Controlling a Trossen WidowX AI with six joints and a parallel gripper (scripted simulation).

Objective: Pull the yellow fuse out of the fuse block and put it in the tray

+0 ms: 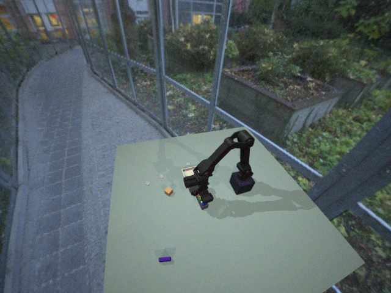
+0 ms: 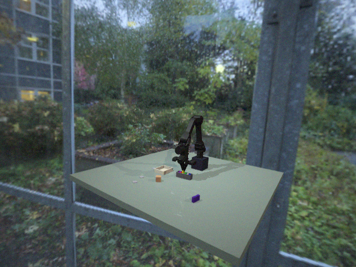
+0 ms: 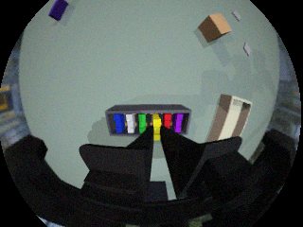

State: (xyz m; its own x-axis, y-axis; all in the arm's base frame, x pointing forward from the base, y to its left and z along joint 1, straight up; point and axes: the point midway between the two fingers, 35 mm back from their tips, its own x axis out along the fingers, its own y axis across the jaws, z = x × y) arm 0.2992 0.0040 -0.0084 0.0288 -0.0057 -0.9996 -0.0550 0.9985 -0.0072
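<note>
The arm [image 2: 190, 132] rises from its base [image 2: 199, 162], bends sharply at the elbow and slopes down to a wrist pointing straight down. The gripper [image 3: 157, 132] hangs below it, its two dark fingers drawn close and clamped on the yellow fuse [image 3: 157, 125], which sits between their tips
</note>
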